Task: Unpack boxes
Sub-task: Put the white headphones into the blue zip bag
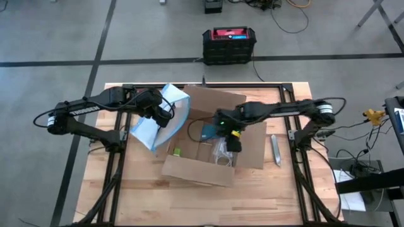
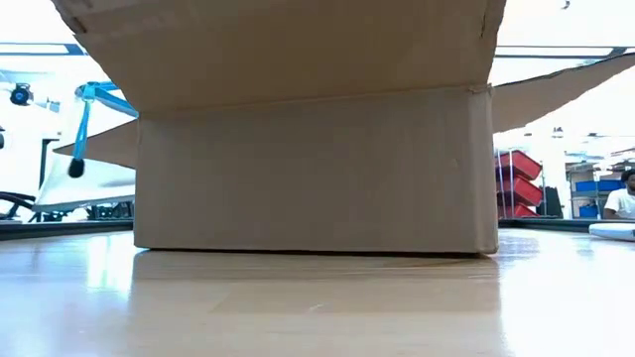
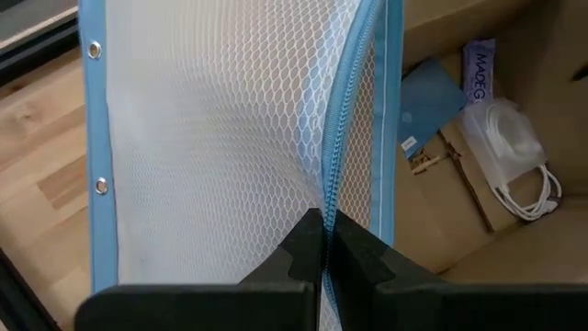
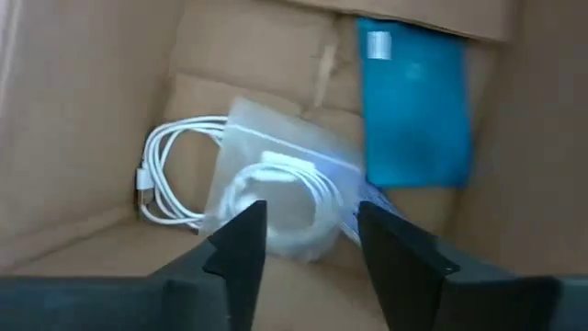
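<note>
Risk sits with the right gripper (image 4: pixel 303 244): its parted fingers hang inside the box (image 1: pixel 208 148) over a bagged cable (image 4: pixel 280 198), and the slick bag could slide off or snag the loose cord (image 4: pixel 170 175) beside it. Box stands open mid-surface. Beyond the box's left flap, the left gripper (image 3: pixel 323 241) pinches the mesh bag (image 3: pixel 230 138) by its zipper, held aloft.

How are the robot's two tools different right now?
The left tool is pinched shut on the blue-edged mesh bag, held beside the cardboard box. The right tool is open, holds nothing, and reaches inside the box above a bagged white cable. Both are dark and two-fingered.
</note>
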Tool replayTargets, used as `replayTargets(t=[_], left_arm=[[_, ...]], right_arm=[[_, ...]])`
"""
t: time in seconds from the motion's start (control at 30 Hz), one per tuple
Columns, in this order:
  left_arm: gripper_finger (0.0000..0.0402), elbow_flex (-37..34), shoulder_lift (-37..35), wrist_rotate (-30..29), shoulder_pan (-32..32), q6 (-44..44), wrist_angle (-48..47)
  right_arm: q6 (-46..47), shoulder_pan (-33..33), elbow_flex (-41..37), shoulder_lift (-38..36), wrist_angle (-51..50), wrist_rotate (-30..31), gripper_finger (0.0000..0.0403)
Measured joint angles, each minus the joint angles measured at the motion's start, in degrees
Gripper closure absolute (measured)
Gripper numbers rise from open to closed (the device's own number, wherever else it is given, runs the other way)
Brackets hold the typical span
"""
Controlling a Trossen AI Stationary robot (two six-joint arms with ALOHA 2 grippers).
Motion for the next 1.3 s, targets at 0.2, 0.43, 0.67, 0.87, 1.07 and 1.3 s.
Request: replayTargets(t=[0.2,0.43,0.67,0.87,1.07,1.3], left_arm=[[0.0401,0.0,0.74,1.33,0.0,-0.17,0.63],[0.0401,0.0,2.39,4.08,0.0,0.0,0.65],[0.0401,0.0,2.47,4.93,0.0,0.02,0.66],[0.0401,0.02,2.47,4.93,0.0,0.98,0.65],[0.0401,0.02,2.47,4.86,0.0,1.49,0.74],[0.0401,0.02,2.47,4.83,-0.02,1.57,0.78]], right_arm=[[-16.43,0.41,0.47,6.41,1.01,-0.19,0.0181],[-19.87,-0.17,0.28,12.65,1.98,-3.94,0.015],[-20.63,0.4,0.3,16.6,2.03,-4.29,0.0138],[-16.83,0.4,2.92,18.83,-2.58,-2.95,0.0151],[-8.79,0.38,5.36,18.98,-4.78,0.74,0.0171],[6.28,0.39,5.35,19.07,-10.54,2.59,0.0182]])
